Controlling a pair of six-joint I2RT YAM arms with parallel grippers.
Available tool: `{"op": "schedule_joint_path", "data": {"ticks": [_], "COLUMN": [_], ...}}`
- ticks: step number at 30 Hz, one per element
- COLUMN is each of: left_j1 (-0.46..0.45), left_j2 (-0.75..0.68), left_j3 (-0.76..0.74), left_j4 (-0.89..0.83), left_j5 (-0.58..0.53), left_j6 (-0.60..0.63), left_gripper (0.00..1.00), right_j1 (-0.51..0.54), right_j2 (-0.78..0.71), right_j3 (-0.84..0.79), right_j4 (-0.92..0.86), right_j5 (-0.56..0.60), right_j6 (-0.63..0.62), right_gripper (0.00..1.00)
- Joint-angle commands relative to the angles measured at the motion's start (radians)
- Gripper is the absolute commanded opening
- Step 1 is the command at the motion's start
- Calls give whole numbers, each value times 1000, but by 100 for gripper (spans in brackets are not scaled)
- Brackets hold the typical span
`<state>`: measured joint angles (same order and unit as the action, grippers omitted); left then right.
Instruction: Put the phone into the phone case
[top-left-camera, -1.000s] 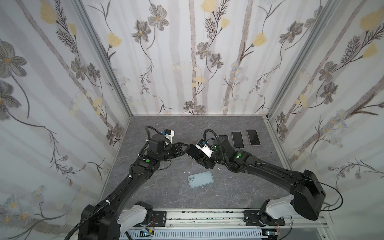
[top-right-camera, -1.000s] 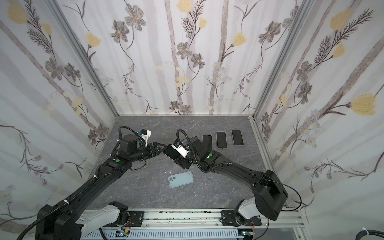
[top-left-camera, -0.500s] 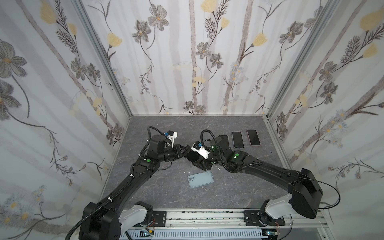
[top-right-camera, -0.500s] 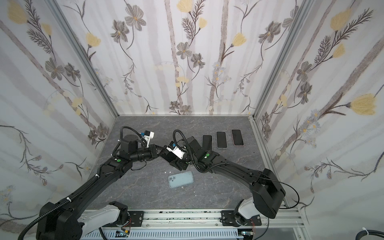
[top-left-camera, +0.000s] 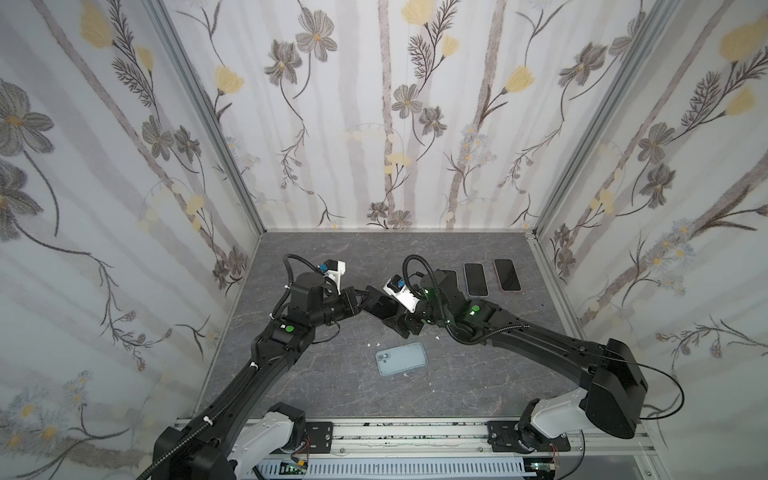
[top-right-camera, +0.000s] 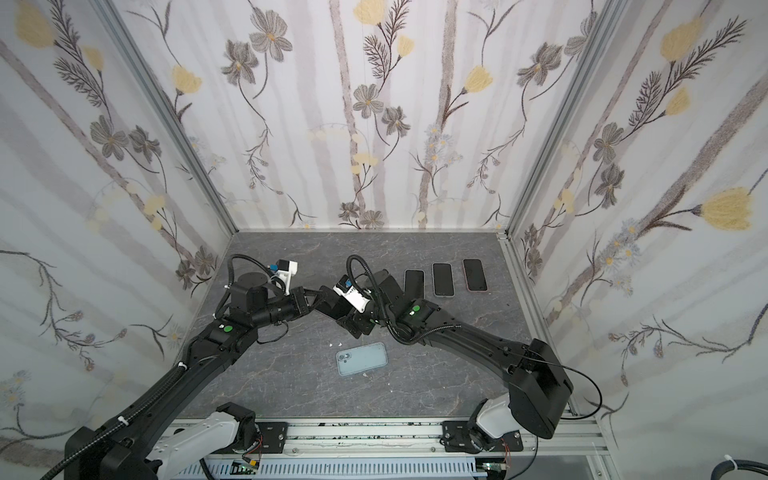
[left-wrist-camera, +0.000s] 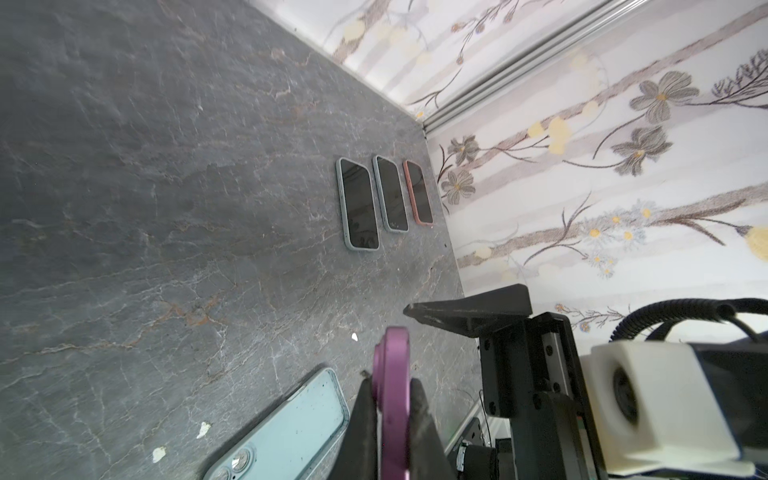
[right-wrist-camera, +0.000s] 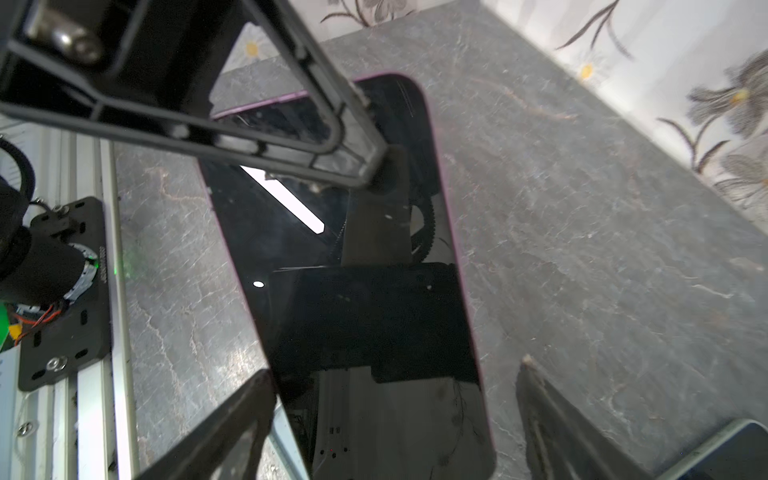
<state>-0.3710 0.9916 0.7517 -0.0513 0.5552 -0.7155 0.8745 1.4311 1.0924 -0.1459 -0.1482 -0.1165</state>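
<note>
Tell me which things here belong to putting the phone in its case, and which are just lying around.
In the job:
- purple phone, held off the table
- left gripper, fingers shut on it
- right gripper, open
- light blue phone case

Lying about:
- row of three phones
- white scraps

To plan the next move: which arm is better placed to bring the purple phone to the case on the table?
Left. The left gripper is shut on the phone; the right gripper stands open around it, holding nothing. The phone case lies flat nearby.
</note>
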Motion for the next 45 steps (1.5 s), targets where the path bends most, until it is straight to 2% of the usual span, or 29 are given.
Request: {"op": "schedule_joint_path", "data": {"ticks": [1,6,10,14,19,27,33,35,38,44,45], "left_j1": [3,4,4,4,3,3,1,1,-1,0,0], "left_j2": [-60,-161,-232,-287,-317,-309,-315,-323,-334,-353,-355], "left_j3": [-3,-26,-60,-87,-111,-132,-129,-128,-129,-137,-141], "left_j4": [141,280,427,588,777,999,1019,1004,991,973,973], "left_j5": [-74,-150,-186,-190,-154,-60,5,14,20,17,14], "left_j6": [-44,-101,-133,-165,-204,-295,-299,-293,-286,-275,-274], "left_gripper": [0,0,0,0,0,0,0,0,0,0,0], "right_j1": [-5,-27,-46,-103,-119,-120,-109,-100,-84,-62,-62], "right_j2": [-75,-215,-313,-391,-379,-318,-259,-247,-232,-220,-223], "right_j3": [-12,-47,-97,-168,-128,-75,-37,-30,-21,-11,-12], "right_j4": [128,245,363,533,607,687,748,758,784,805,811], "right_j5": [106,144,134,-43,-245,-409,-579,-600,-620,-622,-624], "right_j6": [54,129,266,367,483,593,671,690,713,729,731], "right_gripper": [100,100,100,100,90,72,63,58,40,38,33]}}
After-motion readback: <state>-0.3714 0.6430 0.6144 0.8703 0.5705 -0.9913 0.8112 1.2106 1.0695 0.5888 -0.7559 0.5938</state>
